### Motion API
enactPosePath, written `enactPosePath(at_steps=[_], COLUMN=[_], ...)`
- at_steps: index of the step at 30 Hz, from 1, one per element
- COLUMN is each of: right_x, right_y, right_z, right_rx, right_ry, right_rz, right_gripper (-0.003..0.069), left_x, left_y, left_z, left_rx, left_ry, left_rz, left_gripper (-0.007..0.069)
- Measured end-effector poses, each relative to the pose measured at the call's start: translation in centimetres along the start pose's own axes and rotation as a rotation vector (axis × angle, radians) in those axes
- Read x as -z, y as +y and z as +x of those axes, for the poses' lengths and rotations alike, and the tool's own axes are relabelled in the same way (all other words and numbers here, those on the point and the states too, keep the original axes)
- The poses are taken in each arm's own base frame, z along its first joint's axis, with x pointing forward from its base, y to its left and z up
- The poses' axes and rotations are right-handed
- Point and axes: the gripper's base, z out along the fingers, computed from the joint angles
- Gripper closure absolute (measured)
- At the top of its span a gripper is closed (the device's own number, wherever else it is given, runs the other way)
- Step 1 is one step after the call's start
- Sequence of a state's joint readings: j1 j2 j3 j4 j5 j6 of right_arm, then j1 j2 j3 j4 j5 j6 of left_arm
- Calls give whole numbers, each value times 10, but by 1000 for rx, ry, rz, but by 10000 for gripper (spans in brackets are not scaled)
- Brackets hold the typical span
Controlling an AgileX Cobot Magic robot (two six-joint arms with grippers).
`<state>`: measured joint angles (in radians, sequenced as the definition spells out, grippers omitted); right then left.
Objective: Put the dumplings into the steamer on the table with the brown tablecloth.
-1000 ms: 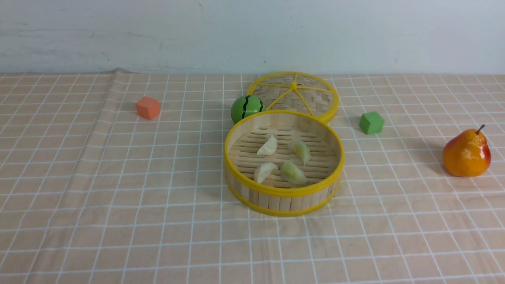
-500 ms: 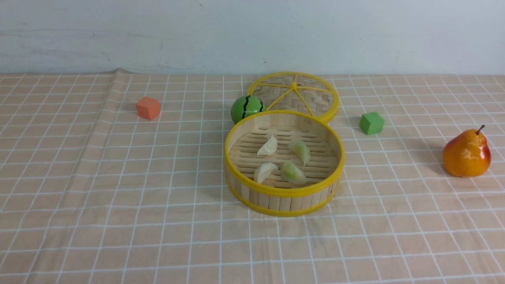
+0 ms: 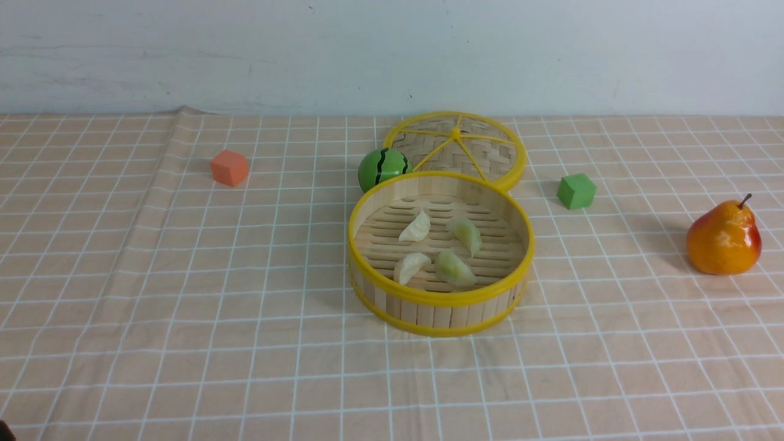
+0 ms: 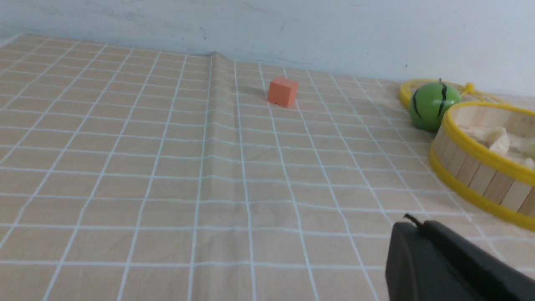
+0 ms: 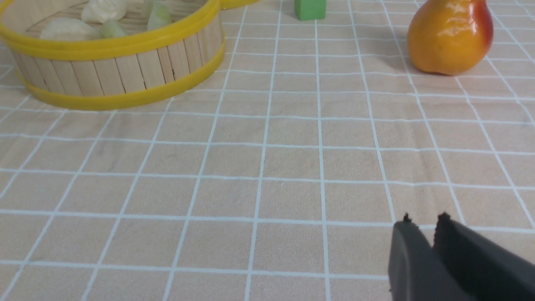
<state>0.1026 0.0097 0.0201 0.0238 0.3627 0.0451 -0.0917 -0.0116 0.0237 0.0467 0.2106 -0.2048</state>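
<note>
Dumplings (image 3: 438, 251): four, all lying on the slatted floor of the steamer (image 3: 441, 300); none seen loose on the cloth.
Steamer position: middle of the counter (image 3: 184, 318), upright, on the brown tablecloth (image 3: 582, 343); its lid (image 3: 456, 147) lies flat just behind it, a green striped ball (image 3: 383, 168) tucked between the two on the left.
Step in hand: by my reading the loading is done; what is left is to pull clear and park.
Doing it well: keep both arms low and wide of the basket wall, no sweep across the rim, nothing dragged over the cloth folds, which could shift the basket.
Left gripper (image 4: 422, 234): well above the cloth, well short of the basket, empty; fingers look pressed together, no gap visible.
Right gripper (image 5: 424, 223): near the cloth, apart from the basket and the pear (image 5: 447, 37); two tips with only a sliver between them, nothing held, effectively closed.
Bystanders: orange cube (image 3: 229, 167) far left, green cube (image 3: 576, 190) and the pear on the right, all well apart from the basket.
Hidden or cut off: arms absent from the front view save a dark speck at the lower left corner. Wrist views clip the basket; only parts of the dumplings show over the rim there. The near inner wall hides the floor's front strip.
</note>
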Motion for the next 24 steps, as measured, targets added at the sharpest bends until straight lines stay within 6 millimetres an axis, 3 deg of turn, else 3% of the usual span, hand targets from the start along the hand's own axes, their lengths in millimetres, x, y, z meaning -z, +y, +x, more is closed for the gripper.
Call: enactPosePath(at_steps=[5, 24], right_x=[0, 0], right_y=[0, 0], right_z=[0, 0], right_rx=[0, 0], right_ry=[0, 0], right_rz=[0, 0], right_gripper=[557, 539], left_x=[1, 1], left_y=[2, 1], left_z=[19, 20], left_rx=[3, 1], left_ry=[188, 195], left_rz=[-15, -8], left_gripper=[638, 638])
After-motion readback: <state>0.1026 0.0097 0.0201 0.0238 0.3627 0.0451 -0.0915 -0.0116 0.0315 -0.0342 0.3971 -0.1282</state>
